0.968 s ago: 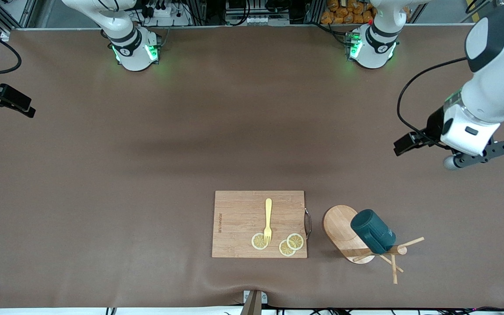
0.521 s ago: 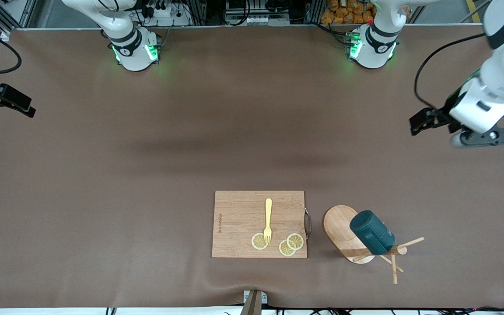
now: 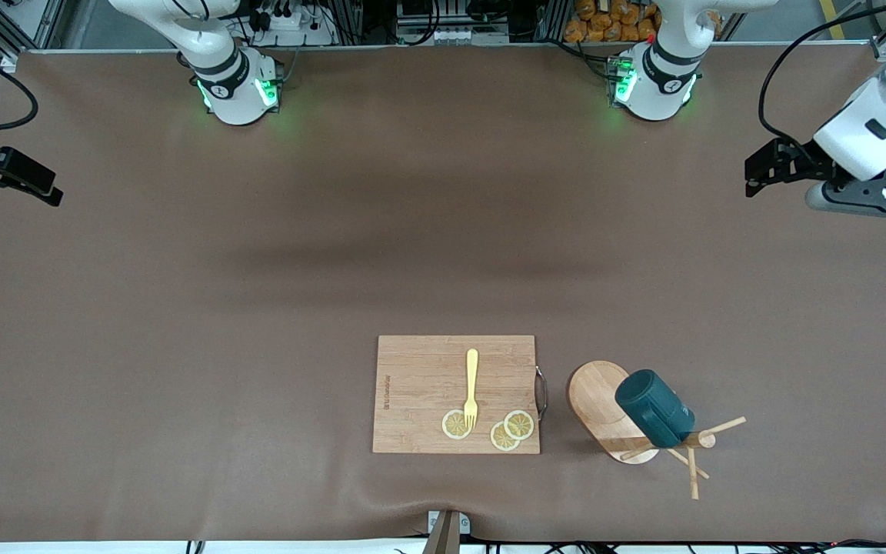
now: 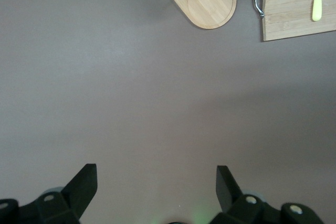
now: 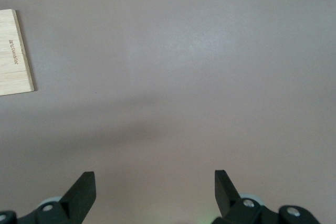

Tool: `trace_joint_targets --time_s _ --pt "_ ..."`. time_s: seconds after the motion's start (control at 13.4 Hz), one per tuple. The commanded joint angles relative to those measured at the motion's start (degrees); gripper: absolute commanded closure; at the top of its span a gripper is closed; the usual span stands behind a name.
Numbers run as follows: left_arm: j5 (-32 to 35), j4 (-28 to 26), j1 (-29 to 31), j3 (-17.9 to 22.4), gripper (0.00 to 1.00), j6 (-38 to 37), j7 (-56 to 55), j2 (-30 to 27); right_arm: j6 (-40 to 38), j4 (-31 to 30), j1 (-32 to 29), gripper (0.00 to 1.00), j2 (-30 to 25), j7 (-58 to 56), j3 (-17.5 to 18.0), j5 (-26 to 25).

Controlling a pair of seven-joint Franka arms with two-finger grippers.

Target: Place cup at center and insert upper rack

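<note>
A cup [image 3: 654, 407] hangs tilted on the rack [image 3: 618, 411], whose oval base stands just beside a cutting board [image 3: 420, 392]. On the board lie a yellow fork [image 3: 471, 387] and three lemon slices [image 3: 511, 429]. The left gripper [image 3: 870, 196] hovers over the table's left-arm end.

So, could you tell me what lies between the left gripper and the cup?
Only bare brown table: the front view shows nothing between the open left gripper and the cup.

even, bright overhead light, soft broad shadows across the brown table [image 3: 258, 269], green glow at both arm bases, no glare; all views sharp, without visible distortion.
</note>
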Motion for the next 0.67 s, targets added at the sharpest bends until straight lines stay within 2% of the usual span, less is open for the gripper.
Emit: trace_joint_targets --time_s 0.0,0.6 --pt "0.62 0.51 -0.69 0.66 0.00 -1.03 0.56 -1.51 -0.91 1.16 -0.03 0.00 0.28 0.77 0.09 -0.79" --pt "0.63 2.80 -0.25 0.05 0.00 -3.50 0.82 -0.81 -0.91 1.16 -0.03 0.00 0.28 0.77 0.09 -0.79"
